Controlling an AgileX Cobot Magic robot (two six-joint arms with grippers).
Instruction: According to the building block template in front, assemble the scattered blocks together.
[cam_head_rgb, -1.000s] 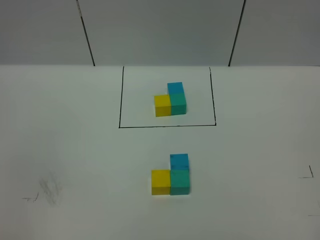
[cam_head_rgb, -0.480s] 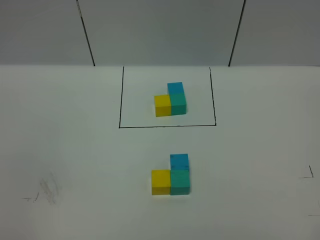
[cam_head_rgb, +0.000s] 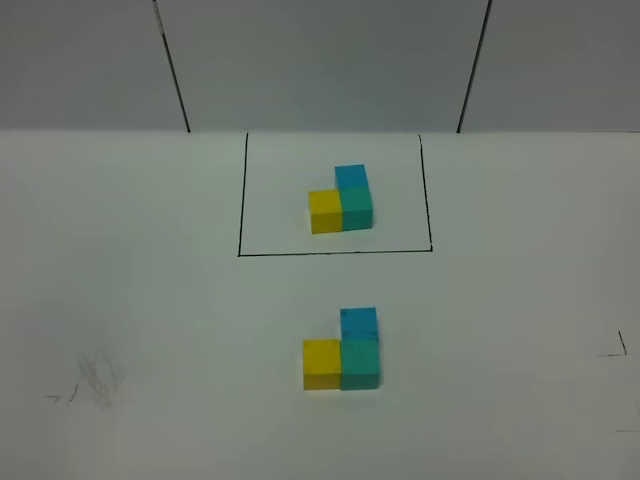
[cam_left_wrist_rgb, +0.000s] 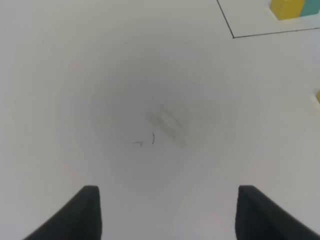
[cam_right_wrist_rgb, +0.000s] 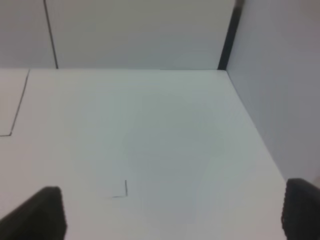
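Template (cam_head_rgb: 341, 201) sits inside black rectangle, far-centre of worktop (cam_head_rgb: 150, 300). Scattered blocks (cam_head_rgb: 342, 353) near-centre, all touching: yellow left of teal, blue behind teal, same L as template. Left hand (cam_left_wrist_rgb: 167, 210) wide apart, empty, over smudge. Right hand (cam_right_wrist_rgb: 172, 212) wide apart, empty, over bare worktop.

I count six cubes on my table (cam_head_rgb: 150, 300): two yellow, two teal-green and two sky-blue. Three of them form the building block template (cam_head_rgb: 341, 199) inside one black drawn rectangle (cam_head_rgb: 335, 195), and the other three are the scattered blocks (cam_head_rgb: 343, 351). I have two grippers, the left gripper (cam_left_wrist_rgb: 167, 212) and the right gripper (cam_right_wrist_rgb: 172, 212), each showing two dark fingertips.
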